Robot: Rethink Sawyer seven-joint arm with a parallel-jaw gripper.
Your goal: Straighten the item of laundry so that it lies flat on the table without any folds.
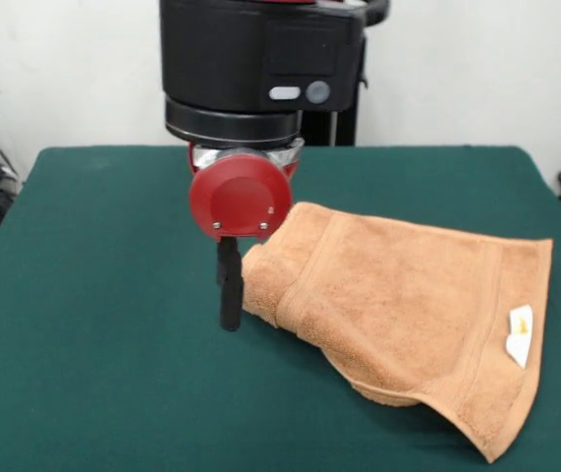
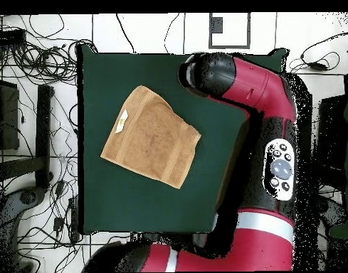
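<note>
the wide table (image 1: 84, 374) with its dark green felt top fills the front view from side to side. a bit left of the middle, the red and black robot arm (image 1: 260, 59) comes down from above. under its round red cap hangs the black gripper (image 1: 229, 290). two thin black fingers show, one mostly behind the other, with their tips low over the green cloth, so nobody can tell if the gripper is wide or narrow. it holds nothing that can be seen. just beside the fingers, on their right, starts the orange-tan fluffy terry towel (image 1: 408, 305). the towel's left end is bunched up into a soft fold, and the front edge has a curled bump too. the rest spreads out to the right. a small white label (image 1: 521, 334) sits near the towel's right edge.

from above, the towel (image 2: 151, 136) lies tilted on the table (image 2: 134, 206), and the arm's big head (image 2: 205, 71) is near one corner of it.
</note>
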